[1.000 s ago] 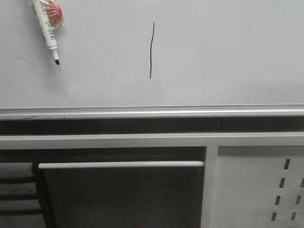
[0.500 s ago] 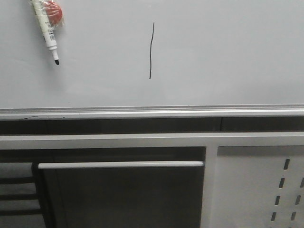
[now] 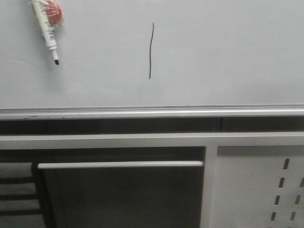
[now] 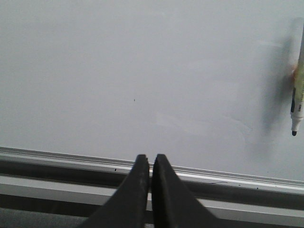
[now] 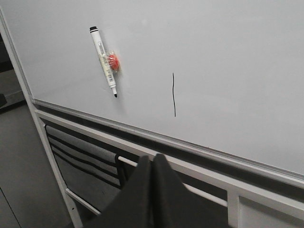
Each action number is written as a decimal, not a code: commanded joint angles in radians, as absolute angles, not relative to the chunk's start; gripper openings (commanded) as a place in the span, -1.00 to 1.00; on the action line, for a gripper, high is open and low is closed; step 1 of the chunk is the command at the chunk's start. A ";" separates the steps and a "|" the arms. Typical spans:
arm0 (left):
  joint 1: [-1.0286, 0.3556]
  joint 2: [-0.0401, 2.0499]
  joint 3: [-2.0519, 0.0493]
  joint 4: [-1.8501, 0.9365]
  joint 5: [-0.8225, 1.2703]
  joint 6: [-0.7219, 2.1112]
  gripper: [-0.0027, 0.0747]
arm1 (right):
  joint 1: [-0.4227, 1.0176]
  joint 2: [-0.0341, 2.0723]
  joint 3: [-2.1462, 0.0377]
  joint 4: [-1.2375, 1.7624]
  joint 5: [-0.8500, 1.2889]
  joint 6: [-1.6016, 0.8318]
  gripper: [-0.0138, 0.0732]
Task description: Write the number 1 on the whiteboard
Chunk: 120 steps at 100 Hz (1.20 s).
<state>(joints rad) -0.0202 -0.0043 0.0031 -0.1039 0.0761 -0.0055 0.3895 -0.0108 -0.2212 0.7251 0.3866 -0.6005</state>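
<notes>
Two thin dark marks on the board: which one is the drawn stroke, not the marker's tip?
The number 1, the long thin line mid-whiteboard. The other is the short black tip of the marker stuck on the whiteboard to its left.

Looks like a lab or office-type workroom, set up as a robot test station. Large glossy whiteboard fills the wall ahead, silver metal rail along its lower edge. White marker stuck to the board by a red holder, black tip pointing down. Thin black stroke, the number 1, drawn on the surface. Below: pale metal frame with horizontal bars and a light grey panel punched with slot holes, like industrial shelving or rig furniture. Bare grey floor visible in the right wrist view.
</notes>
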 commanded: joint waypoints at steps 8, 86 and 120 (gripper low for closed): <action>-0.019 -0.027 0.045 -0.113 -0.005 -0.014 -0.98 | 0.385 -0.021 -0.246 0.740 0.315 -0.602 -0.81; -0.019 -0.027 0.045 -0.113 0.000 -0.014 -0.98 | -0.011 -0.023 0.025 0.094 0.038 -0.125 -0.81; -0.019 -0.027 0.045 -0.113 0.000 -0.014 -0.98 | -0.011 -0.026 0.036 0.027 0.152 -0.104 -0.81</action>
<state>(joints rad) -0.0202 -0.0043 0.0031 -0.1058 0.0761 -0.0055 -0.0026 -0.0108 0.0099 0.0544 0.2129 -0.1108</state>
